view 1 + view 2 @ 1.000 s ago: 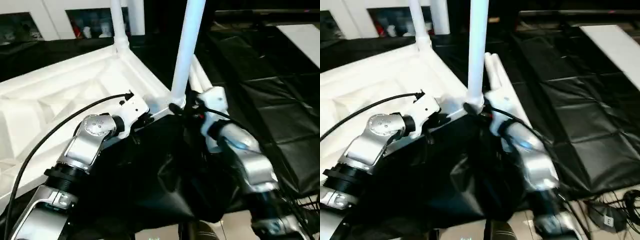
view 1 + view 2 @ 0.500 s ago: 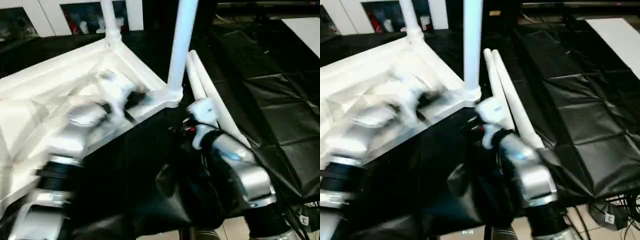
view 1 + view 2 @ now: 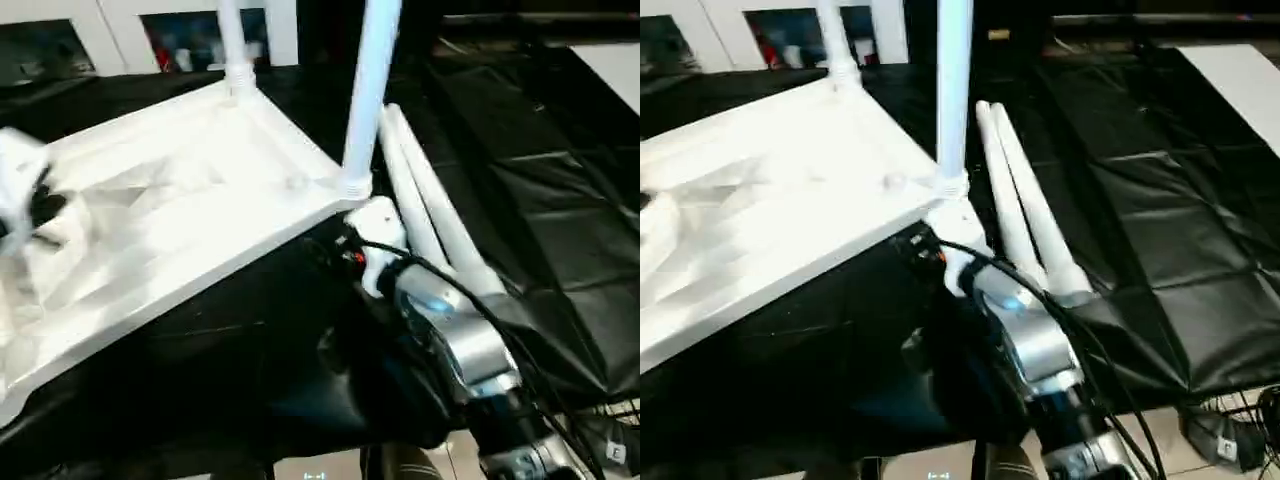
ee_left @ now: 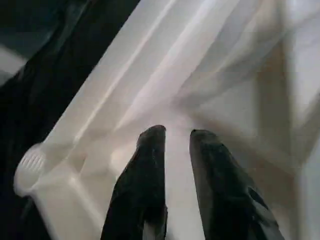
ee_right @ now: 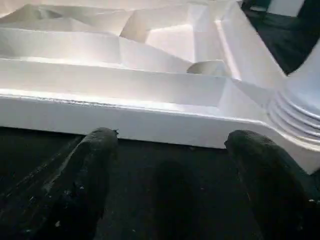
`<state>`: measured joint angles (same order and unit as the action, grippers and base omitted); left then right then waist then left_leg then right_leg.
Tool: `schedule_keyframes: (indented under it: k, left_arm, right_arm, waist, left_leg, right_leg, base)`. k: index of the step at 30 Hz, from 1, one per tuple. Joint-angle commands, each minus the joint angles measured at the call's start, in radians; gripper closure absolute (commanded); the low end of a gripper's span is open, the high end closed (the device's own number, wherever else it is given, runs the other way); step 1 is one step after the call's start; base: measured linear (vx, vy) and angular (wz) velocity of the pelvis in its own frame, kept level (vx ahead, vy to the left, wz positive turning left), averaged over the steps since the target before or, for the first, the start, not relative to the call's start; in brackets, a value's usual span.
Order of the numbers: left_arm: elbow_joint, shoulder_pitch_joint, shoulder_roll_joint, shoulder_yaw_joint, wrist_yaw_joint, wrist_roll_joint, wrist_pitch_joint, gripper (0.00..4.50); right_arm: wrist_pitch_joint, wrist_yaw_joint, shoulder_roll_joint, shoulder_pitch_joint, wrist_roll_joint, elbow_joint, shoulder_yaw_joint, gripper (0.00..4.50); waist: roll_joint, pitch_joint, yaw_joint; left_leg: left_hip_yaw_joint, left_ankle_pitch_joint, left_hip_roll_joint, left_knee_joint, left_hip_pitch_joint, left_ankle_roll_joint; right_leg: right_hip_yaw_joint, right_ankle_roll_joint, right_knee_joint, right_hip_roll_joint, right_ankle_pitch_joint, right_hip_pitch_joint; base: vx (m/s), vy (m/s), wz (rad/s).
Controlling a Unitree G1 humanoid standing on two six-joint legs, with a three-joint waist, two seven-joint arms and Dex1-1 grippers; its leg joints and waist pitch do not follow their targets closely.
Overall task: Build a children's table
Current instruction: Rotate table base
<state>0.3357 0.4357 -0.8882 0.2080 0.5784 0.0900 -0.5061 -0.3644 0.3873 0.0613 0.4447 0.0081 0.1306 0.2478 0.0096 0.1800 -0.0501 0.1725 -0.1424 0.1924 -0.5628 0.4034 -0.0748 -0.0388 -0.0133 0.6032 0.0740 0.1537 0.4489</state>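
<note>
Just below tabletop's near corner, R gripper wide open, empty. L gripper at 9 o'clock over ribbed underside, fingers narrowly apart, nothing held. Two legs upright in sockets at 12; two spare legs lying at 2 — roughly half done.

1. The white tabletop lies upside down, its ribbed underside facing up.
2. Two white legs stand upright in its corner sockets.
3. Two more legs lie side by side just beside its edge.
</note>
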Motion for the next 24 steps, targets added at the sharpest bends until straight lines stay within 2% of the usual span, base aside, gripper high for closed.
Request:
schedule_keyframes:
  k: [1,5,9,11,12,15,16,17,18,20,21,24]
  left_arm:
    - [0.073,0.000,-0.041,-0.024,-0.037,0.038,0.047,3.51]
    - [0.107,0.001,-0.044,-0.028,-0.021,0.047,0.069,3.51]
    - [0.163,0.009,-0.025,-0.101,0.091,0.040,0.116,3.51]
    - [0.175,0.015,-0.016,-0.109,0.099,0.039,0.130,3.51]
    - [0.188,0.024,-0.005,-0.117,0.101,0.040,0.137,3.51]
    - [0.309,0.088,0.003,-0.197,0.125,0.086,0.209,3.51]
    - [0.326,0.095,-0.004,-0.220,0.141,0.107,0.218,3.51]
    - [0.337,0.100,-0.010,-0.235,0.153,0.122,0.224,3.51]
    - [0.351,0.105,-0.017,-0.249,0.162,0.137,0.234,3.51]
    - [0.366,0.111,-0.022,-0.258,0.168,0.143,0.244,3.51]
    - [0.386,0.115,-0.041,-0.273,0.238,0.134,0.249,3.51]
    - [0.392,0.112,-0.056,-0.286,0.316,0.124,0.246,3.51]
  right_arm:
    - [0.008,-0.004,-0.004,0.021,-0.012,0.032,0.007,0.70]
    - [0.018,-0.001,-0.004,0.039,-0.017,0.054,0.013,0.70]
    - [0.036,0.007,0.000,0.061,-0.027,0.103,0.028,0.70]
    - [0.040,0.009,0.001,0.066,-0.029,0.114,0.030,0.70]
    - [0.045,0.011,0.002,0.072,-0.031,0.125,0.031,0.70]
    - [0.070,0.019,0.000,0.106,-0.050,0.186,0.034,0.70]
    - [0.074,0.021,0.001,0.111,-0.051,0.193,0.035,0.70]
    - [0.076,0.022,0.001,0.114,-0.052,0.197,0.036,0.70]
    - [0.081,0.022,0.001,0.121,-0.052,0.206,0.036,0.70]
    - [0.087,0.022,0.001,0.127,-0.052,0.215,0.037,0.70]
    - [0.104,0.020,-0.003,0.145,-0.047,0.243,0.031,0.70]
    - [0.124,0.019,-0.010,0.157,-0.042,0.268,0.024,0.70]
  waist:
    - [0.028,-0.091,0.001]
    - [0.026,-0.093,-0.001]
    - [0.022,-0.091,-0.002]
    - [0.024,-0.089,-0.002]
    - [0.021,-0.089,-0.001]
    - [0.025,-0.090,-0.002]
    - [0.031,-0.088,-0.004]
    - [0.031,-0.088,-0.004]
    - [0.025,-0.088,-0.003]
    - [0.029,-0.090,0.000]
    - [0.030,-0.092,0.003]
    - [0.029,-0.091,0.007]
  left_leg:
    - [-0.005,-0.236,0.015,0.062,-0.031,-0.021]
    - [-0.005,-0.223,0.018,0.061,-0.034,-0.022]
    - [-0.004,-0.220,0.018,0.061,-0.034,-0.019]
    - [-0.004,-0.226,0.018,0.061,-0.033,-0.023]
    - [-0.003,-0.232,0.018,0.061,-0.033,-0.024]
    - [-0.004,-0.245,0.015,0.060,-0.034,-0.026]
    - [-0.006,-0.253,0.017,0.061,-0.035,-0.032]
    - [-0.006,-0.253,0.017,0.061,-0.035,-0.032]
    - [-0.007,-0.258,0.017,0.062,-0.033,-0.035]
    - [-0.008,-0.245,0.019,0.061,-0.032,-0.037]
    - [-0.007,-0.238,0.017,0.059,-0.033,-0.036]
    - [-0.007,-0.239,0.019,0.060,-0.032,-0.038]
  right_leg:
    - [0.040,-0.207,-0.050,0.044,0.123,-0.059]
    - [0.041,-0.214,-0.048,0.047,0.102,-0.060]
    - [0.043,-0.222,-0.049,0.049,0.118,-0.058]
    - [0.043,-0.224,-0.048,0.050,0.118,-0.058]
    - [0.044,-0.225,-0.050,0.050,0.119,-0.058]
    - [0.044,-0.220,-0.050,0.050,0.131,-0.059]
    - [0.044,-0.217,-0.049,0.052,0.139,-0.058]
    - [0.044,-0.217,-0.049,0.052,0.139,-0.058]
    - [0.045,-0.208,-0.051,0.054,0.153,-0.061]
    - [0.044,-0.215,-0.048,0.054,0.129,-0.062]
    - [0.043,-0.231,-0.046,0.052,0.102,-0.062]
    - [0.043,-0.247,-0.044,0.054,0.092,-0.064]
  base:
    - [0.000,0.000,0.00]
    - [0.000,0.000,0.00]
    - [0.000,0.000,0.00]
    - [0.000,0.000,0.00]
    - [0.000,0.000,0.00]
    - [0.000,0.000,0.00]
    - [0.000,0.000,0.00]
    - [0.000,0.000,0.00]
    - [0.000,0.000,0.00]
    - [0.000,0.000,0.00]
    - [0.000,0.000,0.00]
    - [0.000,0.000,0.00]
